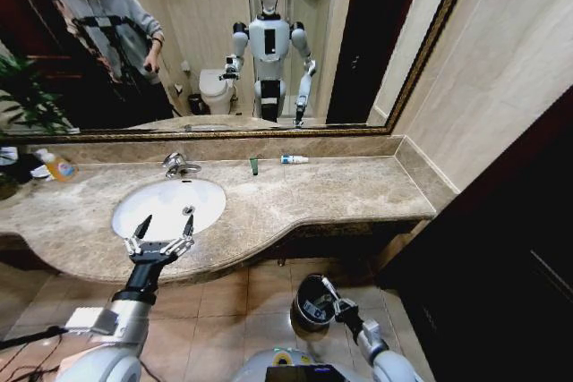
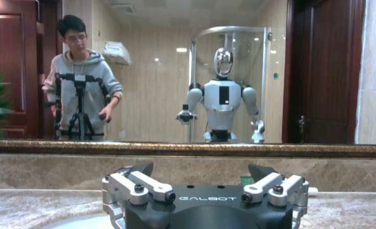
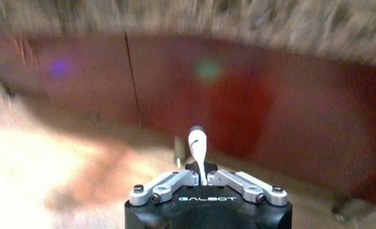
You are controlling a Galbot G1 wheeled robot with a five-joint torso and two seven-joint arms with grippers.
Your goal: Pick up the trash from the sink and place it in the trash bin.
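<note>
a small white tube (image 3: 197,143) is pinched upright in the right pincer (image 3: 201,177), whose fingers are clenched on its lower end. that pincer (image 1: 333,297) is moving fast through the air, higher than the black trash bin (image 1: 310,306), which stands on the tiles in front of the sink, below the surface edge.

the white oval sink (image 1: 170,205) is set into the beige marble surface (image 1: 340,190), with the chrome tap (image 1: 177,165) just behind it. further along the surface from the sink, near the back wall, lie a little green tube (image 1: 254,165) and, beyond it, a blue-and-white tube (image 1: 294,159). an orange soap bottle (image 1: 55,165) stands on the other side of the sink.

the left pincer (image 1: 165,224) hovers over the near edge of the sink, its fingers (image 2: 139,177) spread wide and released, holding nothing.
</note>
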